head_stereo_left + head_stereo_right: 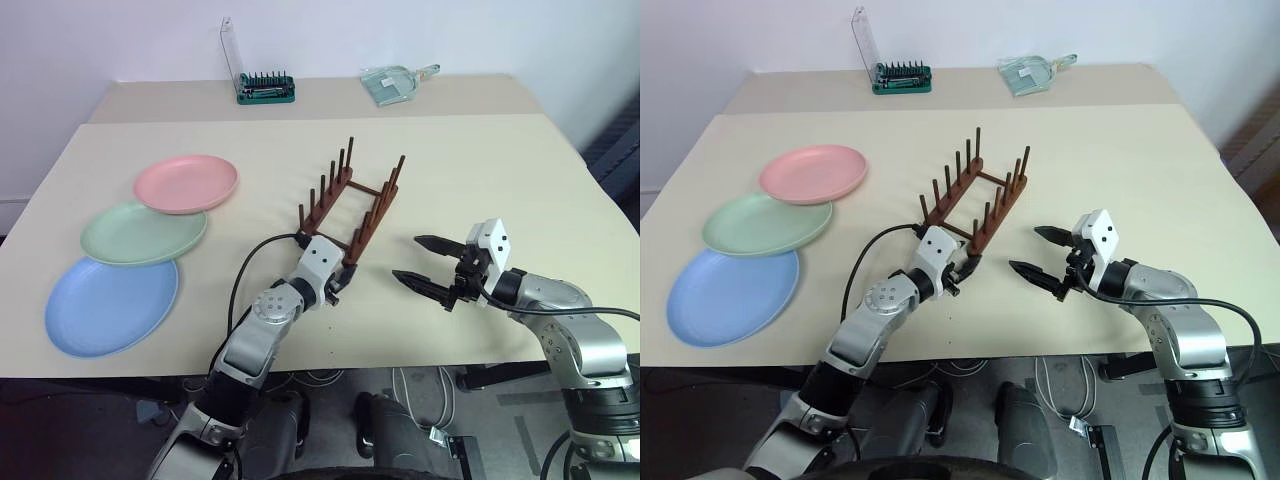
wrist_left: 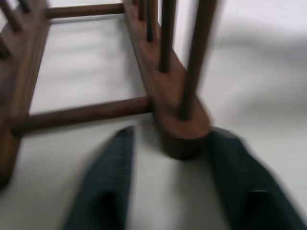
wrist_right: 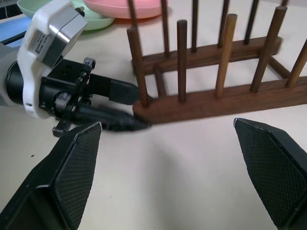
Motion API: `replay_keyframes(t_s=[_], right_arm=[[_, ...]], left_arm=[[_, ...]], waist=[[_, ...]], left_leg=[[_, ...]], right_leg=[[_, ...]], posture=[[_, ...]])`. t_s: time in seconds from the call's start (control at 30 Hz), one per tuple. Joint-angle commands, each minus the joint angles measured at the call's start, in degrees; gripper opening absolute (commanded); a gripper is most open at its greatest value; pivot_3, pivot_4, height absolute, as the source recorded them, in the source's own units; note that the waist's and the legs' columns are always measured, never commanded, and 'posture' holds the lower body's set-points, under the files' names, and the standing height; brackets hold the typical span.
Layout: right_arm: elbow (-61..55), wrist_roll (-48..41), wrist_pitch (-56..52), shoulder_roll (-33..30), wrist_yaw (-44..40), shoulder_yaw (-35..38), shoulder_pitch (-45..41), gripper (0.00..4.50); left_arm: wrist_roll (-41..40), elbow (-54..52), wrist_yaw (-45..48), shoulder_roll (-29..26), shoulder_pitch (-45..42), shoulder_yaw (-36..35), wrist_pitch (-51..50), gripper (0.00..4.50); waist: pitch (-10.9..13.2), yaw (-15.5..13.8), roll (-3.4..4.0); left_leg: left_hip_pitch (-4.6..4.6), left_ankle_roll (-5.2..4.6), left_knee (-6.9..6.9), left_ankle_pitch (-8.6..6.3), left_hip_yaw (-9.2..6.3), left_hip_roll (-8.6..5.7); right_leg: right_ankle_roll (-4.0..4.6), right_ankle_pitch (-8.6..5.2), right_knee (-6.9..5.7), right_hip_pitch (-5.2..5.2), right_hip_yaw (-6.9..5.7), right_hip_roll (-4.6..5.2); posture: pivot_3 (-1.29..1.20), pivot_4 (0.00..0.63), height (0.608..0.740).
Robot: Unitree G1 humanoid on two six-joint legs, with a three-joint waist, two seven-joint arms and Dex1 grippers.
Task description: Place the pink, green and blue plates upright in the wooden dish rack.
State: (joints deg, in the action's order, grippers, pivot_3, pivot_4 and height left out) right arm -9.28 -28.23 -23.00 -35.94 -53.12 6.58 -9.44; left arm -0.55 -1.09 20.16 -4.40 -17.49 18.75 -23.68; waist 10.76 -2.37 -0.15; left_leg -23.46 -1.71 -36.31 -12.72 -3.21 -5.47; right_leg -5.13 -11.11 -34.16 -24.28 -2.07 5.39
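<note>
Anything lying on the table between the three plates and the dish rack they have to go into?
Nothing visible does. The pink plate, green plate and blue plate lie overlapping at the robot's left, and the bare table runs from them to the wooden dish rack. The left claw sits at the rack's near end rail.

Bright, even light (left-wrist blur)

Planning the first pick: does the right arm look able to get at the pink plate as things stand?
Probably not directly. The wooden dish rack and the left pincer at its near end stand between the open right pincer and the pink plate, which lies far over on the left.
</note>
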Motion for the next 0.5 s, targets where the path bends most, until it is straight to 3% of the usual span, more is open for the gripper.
replay_keyframes(t_s=[0.03, 0.2, 0.5], right_arm=[[-1.2, -0.23, 1.11, 0.36, 0.21, 0.47, 0.18, 4.5], [-1.41, 1.31, 1.45, -1.0, 0.63, 0.76, 3.03, 4.5], [-2.41, 4.07, 3.33, -3.53, 0.72, 2.27, 9.87, 4.5]], left_arm=[[0.33, 2.76, 0.67, -0.7, 1.56, 0.15, -0.92, 0.68], [-0.6, 2.81, 5.94, -4.67, 0.74, -0.37, 3.45, 0.68], [-5.74, 1.67, 28.34, -16.03, -1.67, 1.2, 14.66, 0.68]], waist=[[0.0, 0.02, 0.0], [-0.04, 0.05, 0.0], [-0.04, 0.14, 0.02]], left_leg=[[0.0, 0.01, 0.0, 0.0, 0.0, 0.0], [0.0, 0.03, 0.0, -0.02, 0.0, 0.0], [-0.03, 0.04, 0.06, -0.02, 0.03, 0.02]], right_leg=[[0.0, 0.0, 0.0, 0.0, 0.0, 0.0], [0.04, -0.02, 0.0, 0.0, 0.0, 0.0], [0.16, -0.04, 0.01, -0.1, 0.02, 0.0]], posture=[[0.0, 0.15, 0.74], [0.0, 0.15, 0.74], [0.0, 0.15, 0.74]])
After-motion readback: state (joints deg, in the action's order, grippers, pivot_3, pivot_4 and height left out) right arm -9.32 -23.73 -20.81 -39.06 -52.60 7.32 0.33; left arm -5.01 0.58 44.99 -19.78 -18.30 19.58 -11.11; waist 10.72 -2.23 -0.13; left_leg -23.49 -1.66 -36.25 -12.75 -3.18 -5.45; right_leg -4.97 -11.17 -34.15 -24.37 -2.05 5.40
